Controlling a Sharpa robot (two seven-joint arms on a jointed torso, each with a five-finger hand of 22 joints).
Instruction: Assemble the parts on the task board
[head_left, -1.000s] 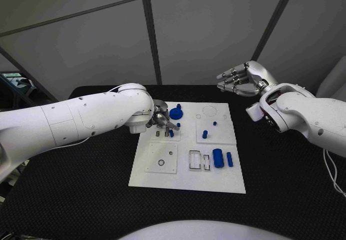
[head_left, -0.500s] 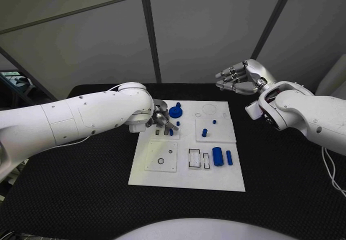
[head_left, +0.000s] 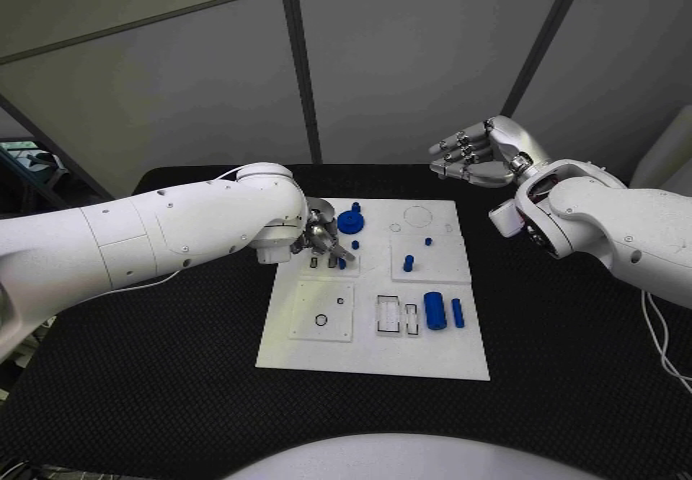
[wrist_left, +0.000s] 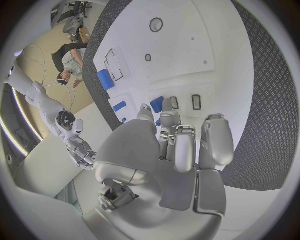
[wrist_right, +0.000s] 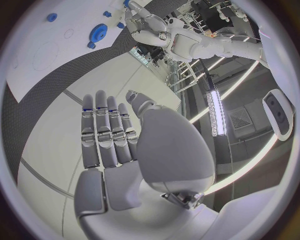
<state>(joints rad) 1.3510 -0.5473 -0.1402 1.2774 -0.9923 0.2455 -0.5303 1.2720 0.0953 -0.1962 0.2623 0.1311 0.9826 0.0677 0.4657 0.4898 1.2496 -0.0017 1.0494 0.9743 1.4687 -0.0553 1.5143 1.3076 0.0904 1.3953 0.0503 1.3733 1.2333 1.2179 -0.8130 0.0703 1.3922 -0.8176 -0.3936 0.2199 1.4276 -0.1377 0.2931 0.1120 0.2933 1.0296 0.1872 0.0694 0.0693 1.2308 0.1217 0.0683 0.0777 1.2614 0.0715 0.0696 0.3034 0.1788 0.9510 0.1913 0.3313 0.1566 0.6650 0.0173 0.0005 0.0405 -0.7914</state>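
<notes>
On the black table lies the white task board, a flat plate with raised square panels, dark-outlined slots and rings. Blue parts rest on it: a gear near its far edge, a thick cylinder beside a thinner bar. The left hand reaches down beside the gear, fingers curled over a small blue piece; whether it grips it I cannot tell. The right hand hangs beyond the board, fingers straight, holding nothing.

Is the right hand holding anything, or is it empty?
Empty. The silver right hand is raised beyond the white task board, its fingers straight, side by side, with nothing in them.
</notes>
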